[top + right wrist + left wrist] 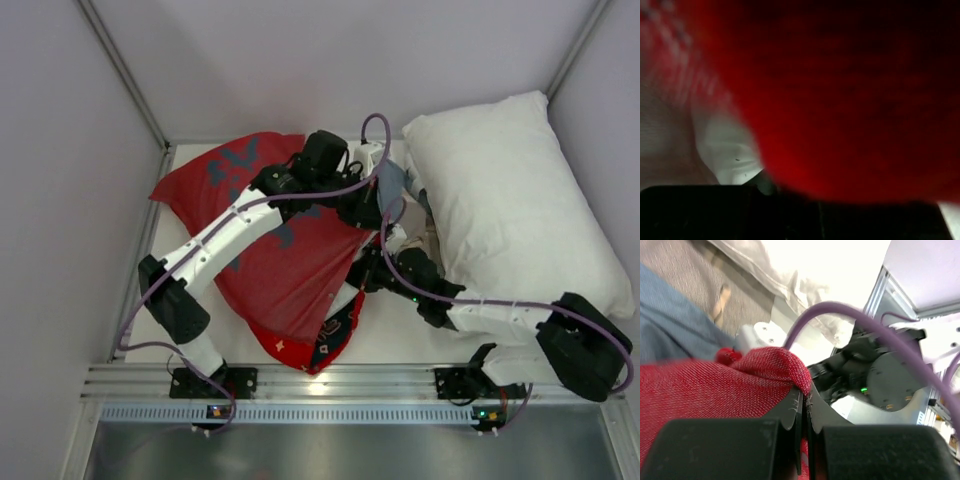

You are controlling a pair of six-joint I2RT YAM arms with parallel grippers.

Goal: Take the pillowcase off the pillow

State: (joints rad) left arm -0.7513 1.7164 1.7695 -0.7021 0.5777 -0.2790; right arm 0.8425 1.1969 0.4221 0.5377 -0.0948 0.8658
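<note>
- Two hands sit close together at the pillowcase's right edge. The left hand [802,395] is clamped on a fold of the red pillowcase [285,265]. The right hand [372,272] is closed with red cloth draped against it, but I cannot tell whether it pinches that cloth.
- One pillowcase lies bulging at the left-centre of the surface [400,340], one white pillow [510,200] lies just beside it on the right, and one grey-blue cloth [392,182] sits between them.
- Risk, as I judge it: the thin pinch may slip under a pull, or the pull may drag the grey-blue cloth and pillow along.
</note>
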